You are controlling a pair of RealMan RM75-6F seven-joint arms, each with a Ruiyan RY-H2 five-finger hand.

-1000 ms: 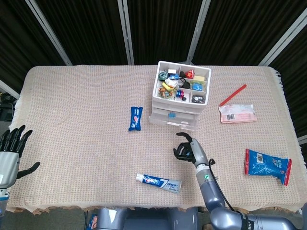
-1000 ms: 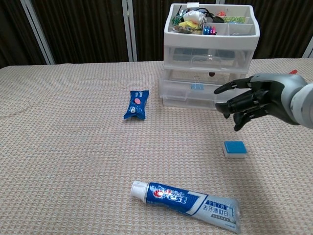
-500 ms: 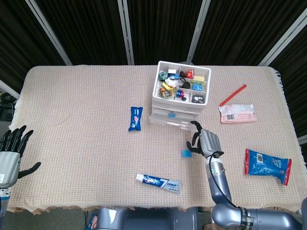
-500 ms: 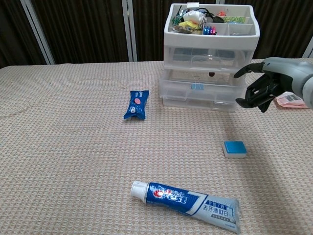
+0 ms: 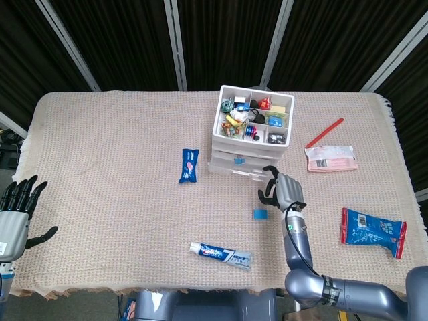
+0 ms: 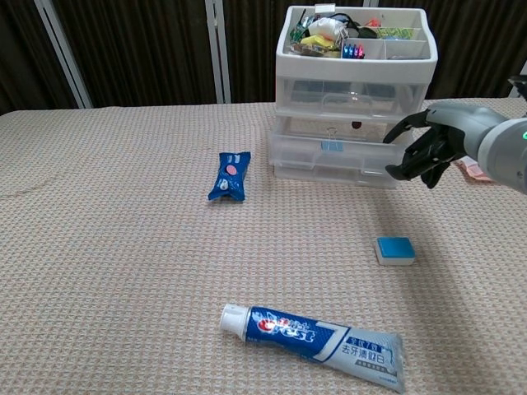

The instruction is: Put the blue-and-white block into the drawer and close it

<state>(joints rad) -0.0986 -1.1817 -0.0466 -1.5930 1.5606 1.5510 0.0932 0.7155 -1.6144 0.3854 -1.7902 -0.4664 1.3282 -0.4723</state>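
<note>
**Right hand at the drawer unit, block lying on the cloth**

Head view: the drawer unit stands toward the far middle of the table, its top tray full of small coloured items. The right hand is just in front of the unit's right front corner, fingers loosely apart and holding nothing. The blue-and-white block lies on the cloth in front of the unit, near the hand and just to its left, not touching it. The toothpaste tube lies nearer the front edge, in front of the unit. A blue packet lies just left of the unit. To the unit's right are a pink-and-white packet and a red stick; further right and nearer the front lies a red-and-blue packet. The left hand hangs far left of the unit at the table edge, fingers spread, empty.

Chest view: the right hand is beside the right end of the unit's lower drawers, fingertips close to the drawer front; contact cannot be told. Its fingers are curved and apart around nothing. The block rests flat on the cloth in front of the unit, below the hand. The tube lies in front of it, and the blue packet left of the unit.
</note>
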